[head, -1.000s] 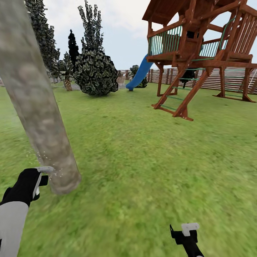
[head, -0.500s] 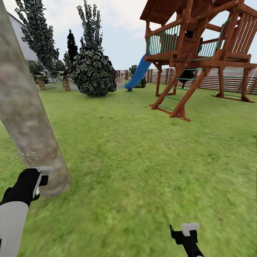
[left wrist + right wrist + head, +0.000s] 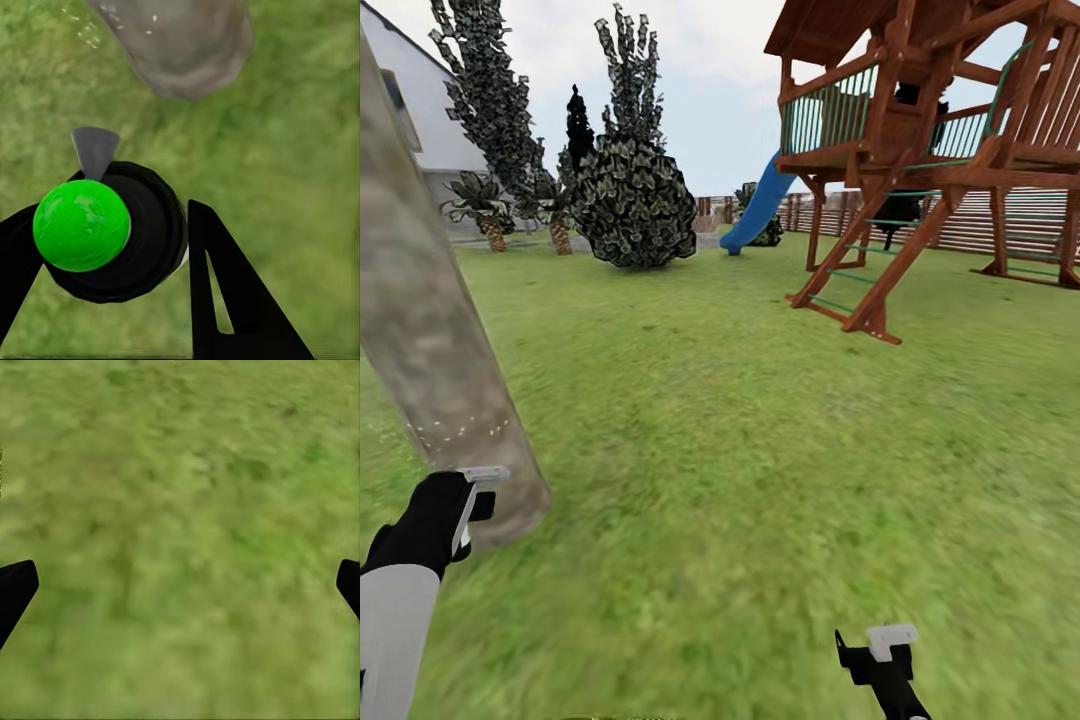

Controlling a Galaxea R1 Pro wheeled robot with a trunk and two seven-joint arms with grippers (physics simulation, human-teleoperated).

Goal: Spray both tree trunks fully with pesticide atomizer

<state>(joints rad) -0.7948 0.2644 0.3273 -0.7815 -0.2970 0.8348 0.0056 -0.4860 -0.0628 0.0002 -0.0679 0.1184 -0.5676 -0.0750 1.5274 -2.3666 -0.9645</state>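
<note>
Spraying the trunk (image 3: 435,370) is the step in hand, and your left pincer (image 3: 112,247) is clamped on the atomizer (image 3: 109,229), its two dark fingers on either side of the black body with the green cap. The grey nozzle (image 3: 95,148) points at the foot of the trunk, which stands just beyond it on the grass (image 3: 760,450). In the head view the trunk leans up past the left pincer (image 3: 460,500), and a thin line of white specks (image 3: 455,432) sits on the bark just above the nozzle. That is the pesticide, and it marks only a narrow band low on the trunk.

To do this well, keep the nozzle square to the bark and near it, so the cloud lands on the trunk and not on the grass beside it. Sweep slowly up and down, then work round the trunk, since the far side is hidden from you and likely bare. Watch the specks, not the arm, to judge where you are hitting.

Your right pincer (image 3: 875,650) hangs low over the grass, well apart from the trunk, its fingertips spread wide with nothing between them. Leave it there. The second tree cannot be picked out with certainty among those beyond the trunk, so finish this one first.
</note>
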